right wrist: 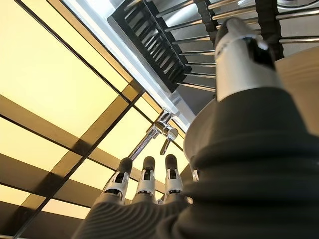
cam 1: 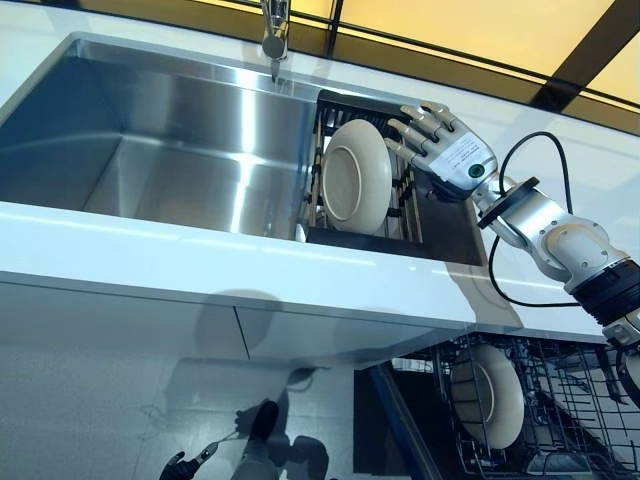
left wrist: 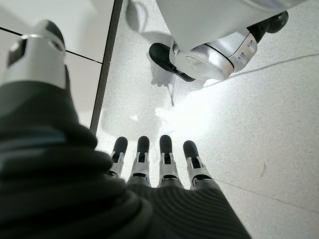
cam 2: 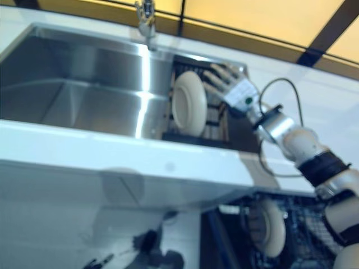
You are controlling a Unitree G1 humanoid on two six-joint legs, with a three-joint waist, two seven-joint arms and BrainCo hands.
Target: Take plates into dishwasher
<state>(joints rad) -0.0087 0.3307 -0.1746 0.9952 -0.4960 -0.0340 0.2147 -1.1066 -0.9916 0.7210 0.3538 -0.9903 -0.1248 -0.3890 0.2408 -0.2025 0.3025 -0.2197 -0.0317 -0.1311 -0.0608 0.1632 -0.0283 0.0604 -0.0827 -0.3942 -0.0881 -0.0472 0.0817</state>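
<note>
Two plates: one plate (cam 1: 356, 177) upright in the black drying rack (cam 1: 330, 105) at the sink's (cam 1: 160, 130) right end, another plate (cam 1: 488, 396) standing in the dishwasher rack (cam 1: 560, 400) below the counter (cam 1: 150, 250). Right hand (cam 1: 445, 150) just beside the sink plate's rim, fingers (cam 1: 405, 128) spread, straight, holding nothing. Sink basin wide open leftward. Left hand (left wrist: 159, 169) low over floor (left wrist: 249, 114), fingers straight.

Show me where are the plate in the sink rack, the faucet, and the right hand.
plate (cam 1: 354, 177), left eye view, its middle.
faucet (cam 1: 274, 38), left eye view, its spout.
right hand (cam 1: 452, 155), left eye view, its back.
</note>
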